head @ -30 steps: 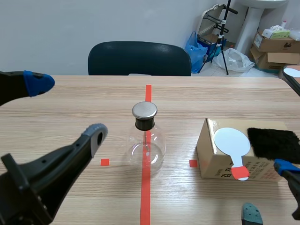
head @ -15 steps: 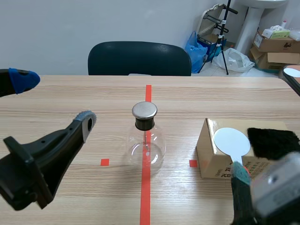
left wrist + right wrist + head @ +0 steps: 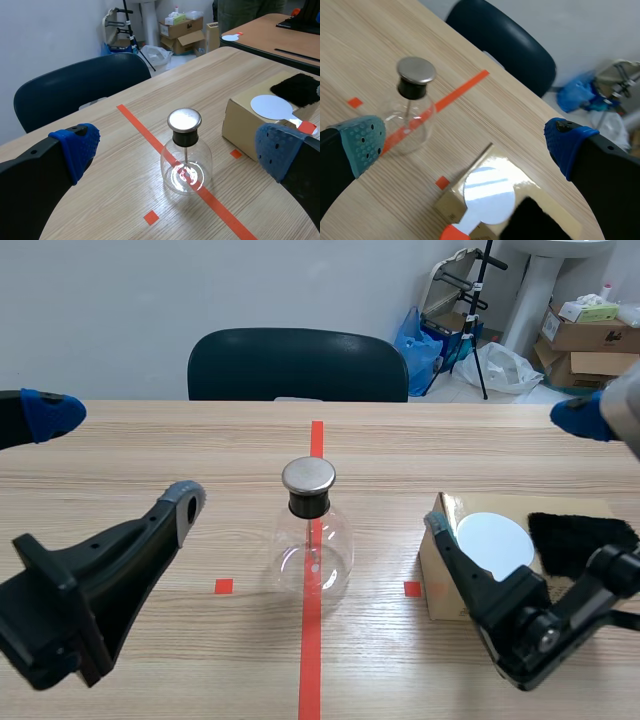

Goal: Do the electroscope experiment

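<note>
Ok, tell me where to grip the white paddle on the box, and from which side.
The white paddle lies flat on the cardboard box; only its red handle overhangs the near edge. Probably pinch that handle from the robot's side with the open right pincer.

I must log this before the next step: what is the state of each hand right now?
Left hand: open, holding nothing.
Right hand: open, holding nothing.

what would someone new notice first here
The glass flask with its shiny metal cap, standing on the red tape line. Then the cardboard box to its right, carrying a white paddle and a black cloth. The left hand and right hand flank them, both open.
</note>
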`<state>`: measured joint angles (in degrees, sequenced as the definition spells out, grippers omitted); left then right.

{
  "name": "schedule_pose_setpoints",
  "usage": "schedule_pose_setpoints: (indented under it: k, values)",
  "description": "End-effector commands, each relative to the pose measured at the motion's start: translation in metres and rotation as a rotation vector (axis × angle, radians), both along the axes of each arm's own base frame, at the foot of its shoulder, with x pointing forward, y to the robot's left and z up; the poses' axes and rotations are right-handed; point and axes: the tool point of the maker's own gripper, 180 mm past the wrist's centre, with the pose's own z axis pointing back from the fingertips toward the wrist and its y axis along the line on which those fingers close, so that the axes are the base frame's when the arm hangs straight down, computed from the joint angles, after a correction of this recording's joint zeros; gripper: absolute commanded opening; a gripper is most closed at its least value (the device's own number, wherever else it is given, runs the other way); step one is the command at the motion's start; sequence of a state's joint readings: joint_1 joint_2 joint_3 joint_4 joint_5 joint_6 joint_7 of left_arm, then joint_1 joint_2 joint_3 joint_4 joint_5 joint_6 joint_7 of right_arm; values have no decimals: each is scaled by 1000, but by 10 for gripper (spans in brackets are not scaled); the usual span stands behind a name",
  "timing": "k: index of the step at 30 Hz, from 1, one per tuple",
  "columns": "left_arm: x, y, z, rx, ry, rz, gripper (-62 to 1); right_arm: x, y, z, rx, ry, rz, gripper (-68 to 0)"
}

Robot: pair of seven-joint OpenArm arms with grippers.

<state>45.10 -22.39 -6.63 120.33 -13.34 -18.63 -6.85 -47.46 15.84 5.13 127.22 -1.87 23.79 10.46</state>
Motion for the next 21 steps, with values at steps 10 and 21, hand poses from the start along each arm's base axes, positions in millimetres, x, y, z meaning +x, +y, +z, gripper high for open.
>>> schedule_pose_setpoints:
  k: [10,21]
  values:
    - [-1,0,2,-13,-3,1,14,5,1,17,83,-13,71,4]
    - [-1,0,1,-12,-3,0,14,6,-4,4,44,46,42,4]
